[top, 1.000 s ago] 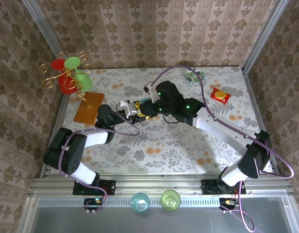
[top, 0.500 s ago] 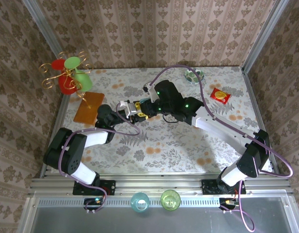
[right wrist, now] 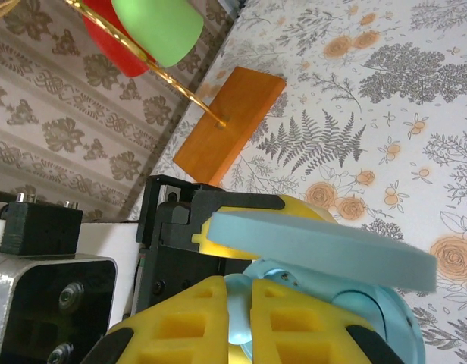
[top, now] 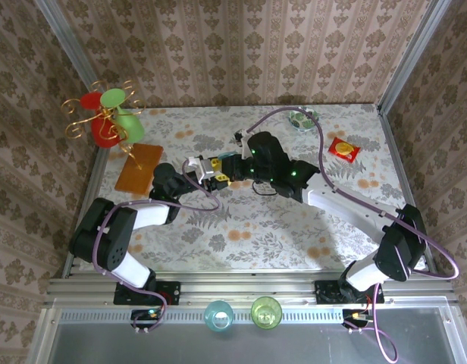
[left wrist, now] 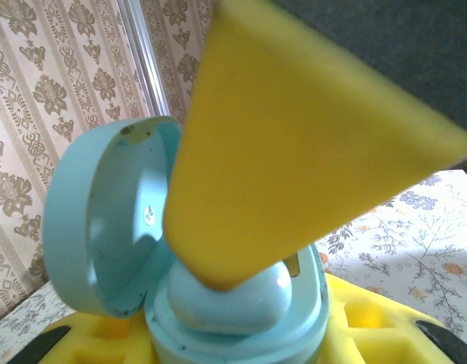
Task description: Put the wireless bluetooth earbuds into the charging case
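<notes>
The left jaws are closed on the case (left wrist: pixel 313 303), gripping its base between yellow pads (left wrist: pixel 370 326). They hold it mid-table, seemingly clear of the worktop (top: pixel 249 227), with the lid (left wrist: pixel 97 220) swung back so the wells face the other arm. This looks like a fixture grip, steadying the small, smooth shell while the other arm works on it from above. The right jaws are nearly closed, their two pads (right wrist: pixel 188 322) drawn together into one blunt tip, and they hold nothing that I can make out. In the left wrist view that tip (left wrist: pixel 294 144) comes down slantwise into the open case and rests on an earbud (left wrist: pixel 249 299) lying in its well. The nearly closed tip seems meant as a pusher, seating the earbud rather than carrying it. Whether the earbud is fully home I cannot tell, since the pad covers its top. From the right wrist the lid (right wrist: pixel 324 246) shows edge-on just above the right pads, so the approach passes close under it and could knock it shut. Compared with a second ago, the left arm (top: pixel 142 216) and the case have kept their place. The right arm (top: pixel 332 193) has shifted, with its wrist block a little further right and lower over the case. Its purple cable (top: pixel 317 152) now arcs a little further right.
</notes>
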Controlling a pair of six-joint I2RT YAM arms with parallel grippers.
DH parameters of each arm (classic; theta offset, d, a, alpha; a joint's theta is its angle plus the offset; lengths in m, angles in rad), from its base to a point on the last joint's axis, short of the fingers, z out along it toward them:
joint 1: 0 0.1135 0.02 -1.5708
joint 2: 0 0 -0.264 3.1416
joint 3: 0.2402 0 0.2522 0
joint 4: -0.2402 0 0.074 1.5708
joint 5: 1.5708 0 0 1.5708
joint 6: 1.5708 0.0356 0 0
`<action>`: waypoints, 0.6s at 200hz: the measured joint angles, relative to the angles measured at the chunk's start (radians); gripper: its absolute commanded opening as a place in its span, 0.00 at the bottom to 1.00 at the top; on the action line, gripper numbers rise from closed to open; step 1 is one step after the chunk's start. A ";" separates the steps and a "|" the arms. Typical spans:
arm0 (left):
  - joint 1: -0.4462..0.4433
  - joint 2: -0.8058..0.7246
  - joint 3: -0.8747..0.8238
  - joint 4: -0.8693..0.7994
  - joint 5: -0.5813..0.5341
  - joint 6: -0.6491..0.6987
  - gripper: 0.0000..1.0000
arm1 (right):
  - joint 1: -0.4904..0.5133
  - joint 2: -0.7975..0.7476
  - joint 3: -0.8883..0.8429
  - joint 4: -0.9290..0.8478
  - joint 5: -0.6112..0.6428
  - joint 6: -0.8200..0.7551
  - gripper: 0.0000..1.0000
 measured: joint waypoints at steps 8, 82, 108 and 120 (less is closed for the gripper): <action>0.000 0.000 0.000 0.000 -0.005 0.000 0.26 | 0.000 -0.006 -0.013 0.016 0.005 0.011 0.17; 0.000 0.000 0.009 0.001 -0.018 -0.001 0.26 | 0.001 -0.030 -0.036 0.042 0.061 0.018 0.31; 0.000 0.000 0.009 0.004 -0.022 -0.004 0.26 | 0.001 -0.041 -0.036 0.031 0.076 -0.011 0.34; 0.000 0.000 0.009 0.005 -0.022 -0.007 0.26 | 0.001 -0.045 -0.036 0.031 0.077 -0.023 0.36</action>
